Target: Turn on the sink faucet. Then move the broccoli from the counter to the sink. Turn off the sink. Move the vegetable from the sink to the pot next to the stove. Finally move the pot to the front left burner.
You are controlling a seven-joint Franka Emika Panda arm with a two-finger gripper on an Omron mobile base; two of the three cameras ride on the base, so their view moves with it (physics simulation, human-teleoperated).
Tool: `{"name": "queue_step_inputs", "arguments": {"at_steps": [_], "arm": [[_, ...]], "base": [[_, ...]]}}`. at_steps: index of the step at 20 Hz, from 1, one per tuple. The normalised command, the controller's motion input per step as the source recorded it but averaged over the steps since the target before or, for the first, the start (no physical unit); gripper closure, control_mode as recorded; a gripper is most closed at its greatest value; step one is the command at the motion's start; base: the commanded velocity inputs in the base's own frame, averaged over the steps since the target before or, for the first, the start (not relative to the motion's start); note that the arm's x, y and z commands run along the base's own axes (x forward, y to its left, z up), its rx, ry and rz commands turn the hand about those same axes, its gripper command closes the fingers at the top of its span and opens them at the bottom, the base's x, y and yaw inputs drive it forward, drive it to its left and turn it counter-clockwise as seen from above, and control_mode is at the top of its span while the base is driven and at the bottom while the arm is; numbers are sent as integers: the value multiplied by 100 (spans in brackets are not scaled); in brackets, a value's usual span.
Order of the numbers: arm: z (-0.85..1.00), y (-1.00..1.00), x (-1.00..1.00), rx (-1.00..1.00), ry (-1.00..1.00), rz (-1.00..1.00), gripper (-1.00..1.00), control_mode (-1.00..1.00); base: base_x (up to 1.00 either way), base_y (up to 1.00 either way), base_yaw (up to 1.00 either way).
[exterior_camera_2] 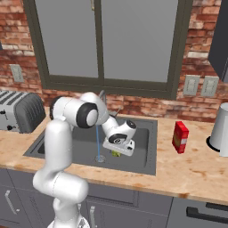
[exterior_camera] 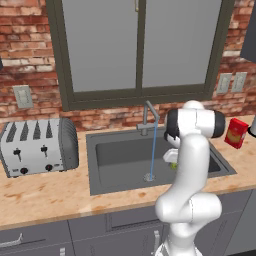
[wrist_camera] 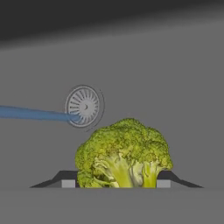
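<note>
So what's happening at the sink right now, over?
End effector shut on small green broccoli floret, over dark grey sink basin. Blue water stream running onto round metal drain. Nothing blocking.

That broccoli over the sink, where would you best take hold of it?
Across its head, as the gripper does here: a finger on each flank of the broccoli, coming from above. The bushy crown is the widest part and gives the pads something to press on.
</note>
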Motion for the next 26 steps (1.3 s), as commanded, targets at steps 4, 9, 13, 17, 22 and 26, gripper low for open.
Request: {"name": "queue_step_inputs", "arguments": {"at_steps": [4,9,13,17,22,26], "arm": [[-16,0,18,0,0,0,100,-100],[-18,0,19,0,0,0,100,-100],[-19,0,19,0,0,0,100,-100],[-20,0,16,0,0,0,100,-100],[-21,0,17,0,0,0,100,-100],[-22,0,16,0,0,0,100,-100]], "base": [[0,0,0],[0,0,0],[0,0,0],[0,0,0],[0,0,0],[0,0,0]]}}
